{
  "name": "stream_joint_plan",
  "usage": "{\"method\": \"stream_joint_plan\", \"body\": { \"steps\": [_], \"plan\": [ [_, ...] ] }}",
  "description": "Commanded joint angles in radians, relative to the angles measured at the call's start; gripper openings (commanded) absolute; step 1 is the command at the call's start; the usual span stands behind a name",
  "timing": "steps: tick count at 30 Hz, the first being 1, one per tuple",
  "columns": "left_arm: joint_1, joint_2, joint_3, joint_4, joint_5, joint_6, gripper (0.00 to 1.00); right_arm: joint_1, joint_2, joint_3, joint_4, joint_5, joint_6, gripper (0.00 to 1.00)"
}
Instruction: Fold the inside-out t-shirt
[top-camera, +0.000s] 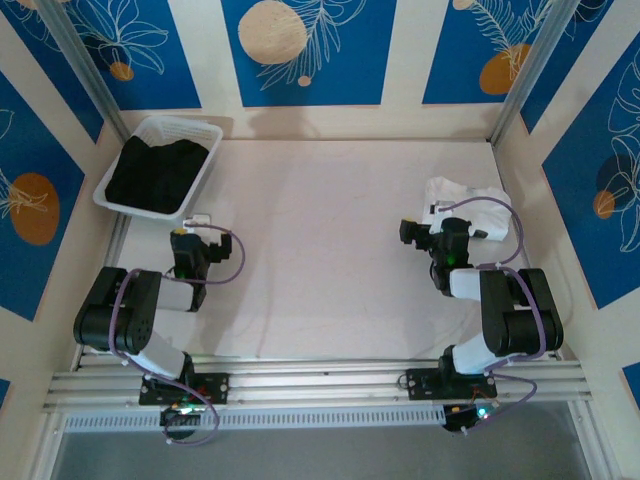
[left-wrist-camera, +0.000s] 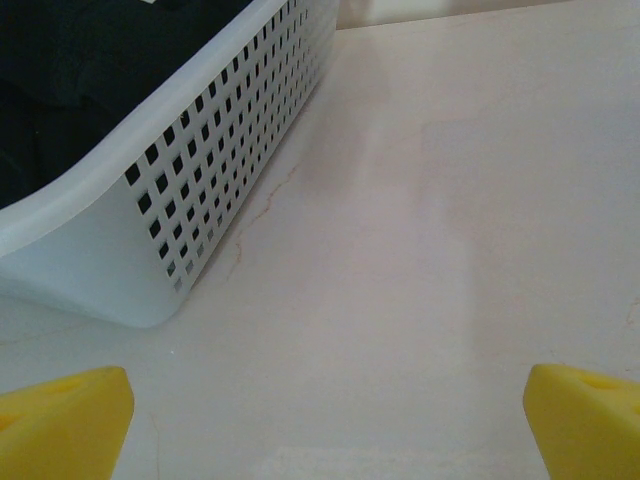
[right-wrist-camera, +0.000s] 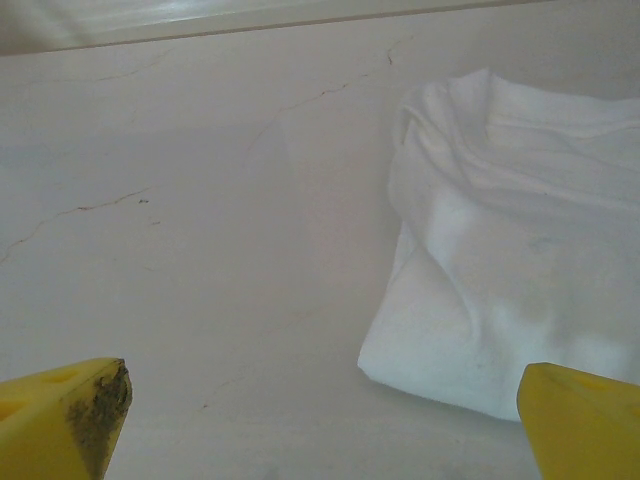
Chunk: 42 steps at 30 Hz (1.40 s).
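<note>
The inside-out t-shirt (top-camera: 158, 172) is a black heap lying in the white perforated basket (top-camera: 207, 160) at the back left. In the left wrist view its dark cloth (left-wrist-camera: 90, 60) shows over the basket wall (left-wrist-camera: 200, 150). My left gripper (top-camera: 198, 220) stands open just in front of the basket's near corner, its yellow fingertips (left-wrist-camera: 60, 420) wide apart over bare table, gripper (left-wrist-camera: 325, 430) holding nothing. My right gripper (top-camera: 447, 215) is open at the right, next to a white garment, fingertips (right-wrist-camera: 60, 415) spread, gripper (right-wrist-camera: 320, 430) with nothing between them.
A small white folded garment (top-camera: 465, 205) lies on the table at the right, its near corner (right-wrist-camera: 500, 260) just ahead of the right gripper. Blue-patterned walls with metal posts (top-camera: 90, 70) close in the pale tabletop (top-camera: 320, 260).
</note>
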Motion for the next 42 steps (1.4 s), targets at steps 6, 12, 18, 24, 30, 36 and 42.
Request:
{"method": "stream_joint_plan", "body": {
  "steps": [6,12,18,24,30,36,42],
  "plan": [
    [0.019,-0.059,0.031,-0.051,-0.011,-0.018,1.0,0.035,-0.143,0.056,-0.181,0.067,0.003,0.99],
    [0.021,-0.333,0.153,-0.478,-0.097,-0.135,1.0,-0.001,-0.405,0.142,-0.525,0.055,0.197,0.99],
    [0.022,-0.446,0.384,-0.868,0.092,-0.283,1.0,0.052,-0.493,0.252,-0.689,-0.048,0.28,1.0],
    [0.114,-0.291,0.699,-1.097,0.046,-0.328,1.0,0.171,-0.387,0.369,-0.73,-0.015,0.271,1.0],
    [0.309,-0.058,0.846,-1.11,0.087,-0.416,1.0,0.186,-0.264,0.448,-0.762,-0.043,0.278,1.0],
    [0.343,0.161,1.041,-1.2,0.2,-0.307,1.0,0.189,-0.218,0.469,-0.773,-0.045,0.271,1.0],
    [0.339,0.331,1.285,-1.486,0.077,-0.351,1.0,0.188,-0.182,0.475,-0.776,-0.057,0.271,1.0]
  ]
}}
